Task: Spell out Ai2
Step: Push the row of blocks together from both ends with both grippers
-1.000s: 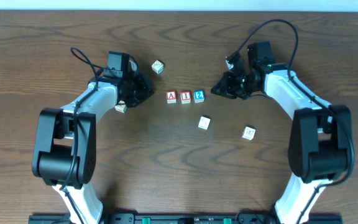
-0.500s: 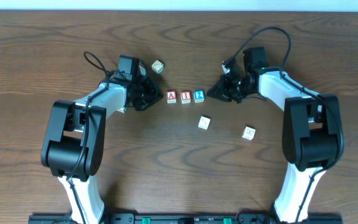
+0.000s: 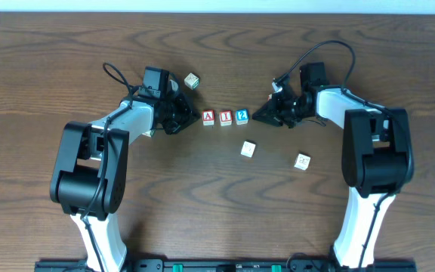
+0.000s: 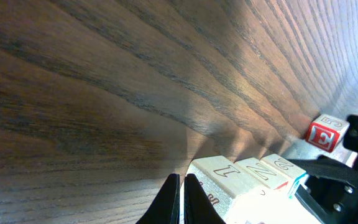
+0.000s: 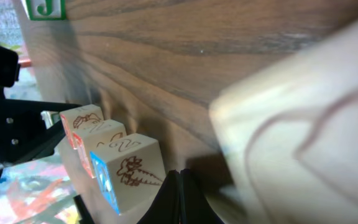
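Three cubes stand in a tight row at the table's middle: the red-framed A cube (image 3: 208, 117), the red-framed I cube (image 3: 225, 117) and the blue 2 cube (image 3: 242, 116). My left gripper (image 3: 195, 119) is shut, its tips just left of the A cube. In the left wrist view the shut gripper (image 4: 180, 180) sits low beside the A cube (image 4: 219, 168). My right gripper (image 3: 256, 115) is shut too, just right of the 2 cube. The right wrist view has the shut gripper (image 5: 180, 174) next to the 2 cube (image 5: 126, 171). Neither gripper holds anything.
Pale cubes lie scattered: one behind the left gripper (image 3: 192, 81), one in front of the row (image 3: 248, 149), one at front right (image 3: 302, 161). A red E cube (image 4: 324, 132) shows beyond the row. A green J cube (image 5: 42, 7) and a large blurred pale cube (image 5: 303, 124) fill the right wrist view.
The left arm has moved inward toward the row and the right arm has mainly lowered. The left gripper's tips moved right to the A cube and the right gripper's tips came down beside the 2 cube. The cubes have not moved.
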`<state>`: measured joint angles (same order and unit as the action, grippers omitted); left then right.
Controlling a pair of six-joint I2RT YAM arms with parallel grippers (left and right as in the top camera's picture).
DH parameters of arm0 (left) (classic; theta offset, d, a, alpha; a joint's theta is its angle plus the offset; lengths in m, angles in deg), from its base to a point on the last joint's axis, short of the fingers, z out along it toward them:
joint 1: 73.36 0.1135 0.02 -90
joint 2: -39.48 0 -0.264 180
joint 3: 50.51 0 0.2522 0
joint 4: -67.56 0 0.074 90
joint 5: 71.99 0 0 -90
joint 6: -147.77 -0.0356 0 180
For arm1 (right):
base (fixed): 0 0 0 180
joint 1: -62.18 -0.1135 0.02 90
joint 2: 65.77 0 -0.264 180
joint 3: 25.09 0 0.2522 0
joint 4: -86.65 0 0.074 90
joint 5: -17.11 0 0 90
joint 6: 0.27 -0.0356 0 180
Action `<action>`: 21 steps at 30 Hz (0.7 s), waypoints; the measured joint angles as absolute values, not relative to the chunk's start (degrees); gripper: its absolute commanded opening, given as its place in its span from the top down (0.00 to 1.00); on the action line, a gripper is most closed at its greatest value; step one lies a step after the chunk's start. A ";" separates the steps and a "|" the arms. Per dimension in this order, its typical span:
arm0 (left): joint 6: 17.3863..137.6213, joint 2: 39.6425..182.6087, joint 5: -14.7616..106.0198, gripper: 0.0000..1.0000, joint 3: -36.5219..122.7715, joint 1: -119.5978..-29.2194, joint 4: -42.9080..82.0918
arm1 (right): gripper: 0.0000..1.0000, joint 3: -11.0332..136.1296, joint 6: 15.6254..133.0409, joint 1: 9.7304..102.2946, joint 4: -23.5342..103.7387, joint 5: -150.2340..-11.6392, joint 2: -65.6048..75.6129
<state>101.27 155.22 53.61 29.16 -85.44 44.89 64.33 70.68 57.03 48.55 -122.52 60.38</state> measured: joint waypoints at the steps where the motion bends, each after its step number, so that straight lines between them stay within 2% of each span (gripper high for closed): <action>1: 101.27 155.22 53.61 0.94 29.14 -85.44 45.00 | 0.99 64.33 70.66 57.03 48.94 -122.83 60.44; 21: 102.83 155.22 53.41 0.94 29.14 -86.94 46.73 | 0.99 64.33 68.43 56.42 51.76 -122.83 60.44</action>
<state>102.83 155.22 53.41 29.14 -86.94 46.73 64.33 68.43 56.42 51.76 -122.83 60.44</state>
